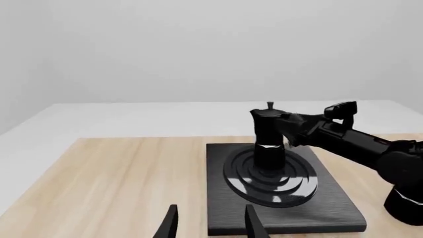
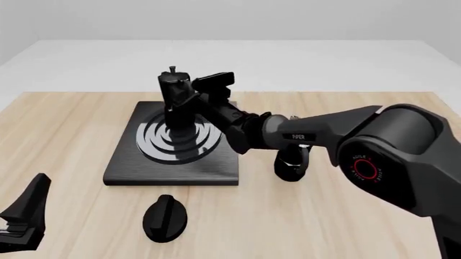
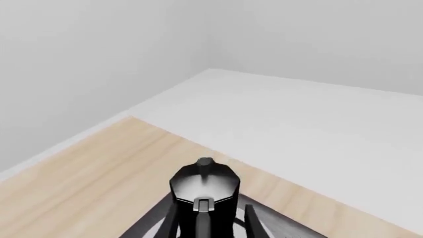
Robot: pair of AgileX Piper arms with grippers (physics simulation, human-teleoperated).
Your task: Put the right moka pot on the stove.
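Observation:
The right moka pot [image 2: 175, 100], black and faceted with a black lid and knob, stands upright over the burner rings of the stove [image 2: 126, 167]; I cannot tell whether its base touches them. My right gripper [image 2: 185, 101] is shut on its upper body, a finger on each side. The right wrist view shows the pot [image 3: 203, 183] from above between the fingers [image 3: 172, 220]. The left wrist view shows the pot [image 1: 268, 134], the stove [image 1: 330, 208] and the right gripper [image 1: 283, 125]. My left gripper [image 1: 210, 225] is open and empty, short of the stove's near edge; it also shows in the front view [image 2: 32, 199].
A second look-alike moka pot [image 2: 292, 164] stands on the table just right of the stove, partly hidden by my right arm. A small black oval knob [image 2: 165, 217] lies in front of the stove. The wooden table [image 2: 324, 226] ends at a white surface behind.

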